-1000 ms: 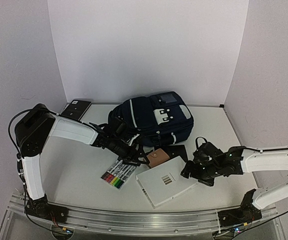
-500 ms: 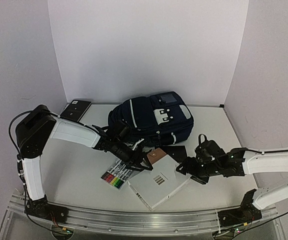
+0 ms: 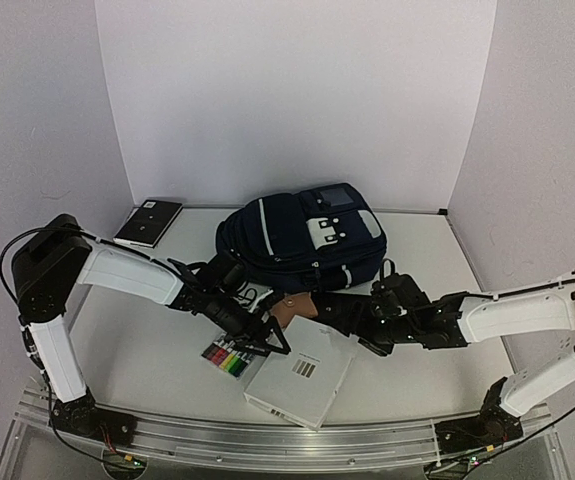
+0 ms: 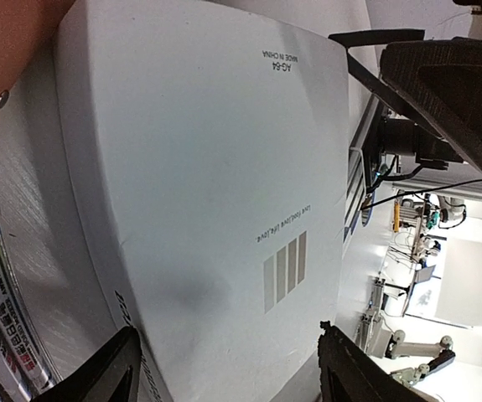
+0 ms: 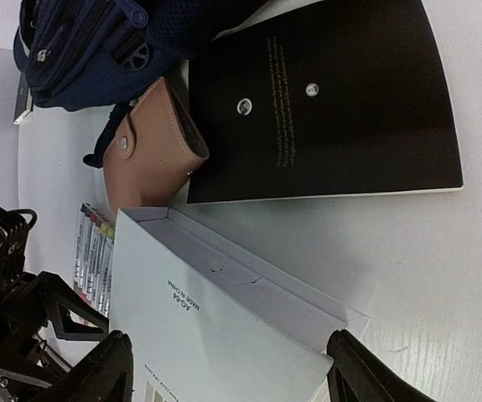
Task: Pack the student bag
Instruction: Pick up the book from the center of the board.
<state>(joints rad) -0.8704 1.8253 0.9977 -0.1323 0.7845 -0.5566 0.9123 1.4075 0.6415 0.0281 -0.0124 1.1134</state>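
The student bag [image 3: 302, 240], a large navy backpack, lies at the back of the table [image 3: 437, 270] and is the biggest thing here. In front of it, nearer my bases, lies a flat white box [image 3: 297, 375]. Between that and the bag are a black booklet [image 5: 333, 109] and a small tan wallet [image 5: 152, 142], which is just beside the bag. A pack of coloured markers [image 3: 229, 358] lies in front of the bag's left end, beside the box.

My left claw [image 3: 270, 345] hangs low at the box's left edge, fingers apart and clamped on nothing. My right claw [image 3: 365, 328] sits low at the box's right corner, fingers also apart and empty. Both are in front of the bag, near it but not touching.

I judge the step in hand is lifting the box into the bag. To do it well, I should close squarely across one edge and keep the box level. I cannot tell whether the bag's opening is unzipped.
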